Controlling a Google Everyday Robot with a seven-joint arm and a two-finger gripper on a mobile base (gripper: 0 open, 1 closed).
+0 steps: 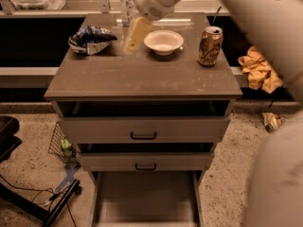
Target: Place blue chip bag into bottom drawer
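- Gripper (pixel 134 33): above the cabinet top (pixel 142 77), tilted toward 7 o'clock; arm enters from 2 o'clock; open and empty.
- Blue chip bag (pixel 90 38): on the cabinet top, at the gripper's 9 o'clock, apart.
- Bottom drawer (pixel 144 202): open, at 6 o'clock.
- Bowl (pixel 163 41): at the gripper's 3 o'clock.

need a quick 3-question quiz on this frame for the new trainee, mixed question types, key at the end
1. True or false: the blue chip bag already lies in the bottom drawer.
2. Where is the gripper? A) above the cabinet top, between the bag and the bowl; B) inside the bottom drawer; C) resting on the blue chip bag.
3. Fill in: of the three drawers, the one pulled out farthest is the ____ one.

Key:
1. False. The bag sits at the back left of the cabinet top.
2. A.
3. bottom.
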